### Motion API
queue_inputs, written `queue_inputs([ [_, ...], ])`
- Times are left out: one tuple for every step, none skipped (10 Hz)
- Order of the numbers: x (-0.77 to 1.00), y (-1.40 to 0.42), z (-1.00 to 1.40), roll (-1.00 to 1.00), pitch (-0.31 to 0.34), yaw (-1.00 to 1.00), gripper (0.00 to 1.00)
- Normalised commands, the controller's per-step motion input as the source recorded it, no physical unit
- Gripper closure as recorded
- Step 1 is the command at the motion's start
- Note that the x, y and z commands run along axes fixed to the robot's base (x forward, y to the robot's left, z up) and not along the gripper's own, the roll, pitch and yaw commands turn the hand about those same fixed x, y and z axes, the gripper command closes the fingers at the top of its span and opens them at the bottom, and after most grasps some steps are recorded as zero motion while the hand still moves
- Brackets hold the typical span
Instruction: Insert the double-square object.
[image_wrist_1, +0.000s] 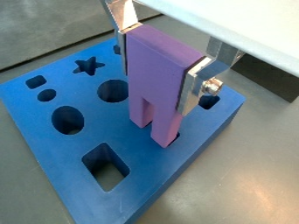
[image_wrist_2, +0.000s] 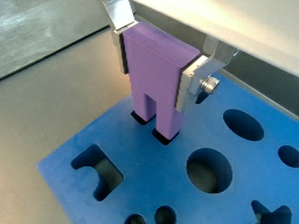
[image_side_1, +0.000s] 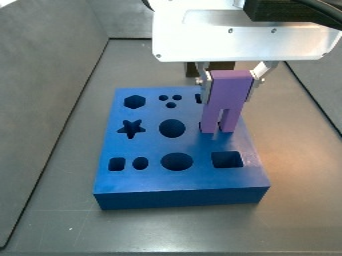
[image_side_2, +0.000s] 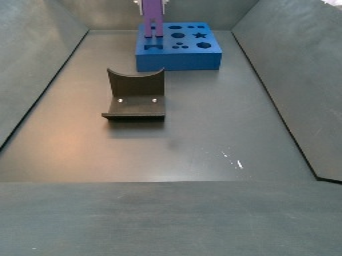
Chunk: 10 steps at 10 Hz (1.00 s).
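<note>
Double-square object standing upright in a wrist view, pinched at its upper part between flat silver fingers of the gripper, prongs hanging just over the blue board near star, oval and square cutouts. Showing again in a wrist view as double-square object, gripper clamping it on two sides, both prong tips entering dark openings in the board. Appearing in a side view as double-square object held upright under the white gripper, prong ends meeting the board top near its right edge. Sitting far off in a side view, double-square object rising over the board, gripper fingertips just in frame; dark grey curved block lying well apart on the floor.
</note>
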Motion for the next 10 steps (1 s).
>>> queue_inputs([
  [0.0,0.09,-0.13,0.08,0.05,0.0,1.0],
  [0.0,0.07,-0.16,0.06,0.044,0.0,1.0],
  [0.0,0.08,-0.17,0.05,0.033,0.0,1.0],
  [0.0,0.03,-0.24,0.04,0.0,0.0,1.0],
  [0.11,0.0,-0.42,-0.01,0.0,-0.11,1.0],
  [0.25,0.0,-0.46,-0.04,0.0,-0.32,1.0],
  [0.19,0.0,-0.44,-0.04,0.0,-0.33,1.0],
  [0.09,0.0,-0.47,-0.03,-0.007,-0.19,1.0],
  [0.16,0.0,-0.42,-0.05,-0.001,-0.13,1.0],
  [0.07,0.0,-0.21,-0.02,0.0,-0.1,1.0],
])
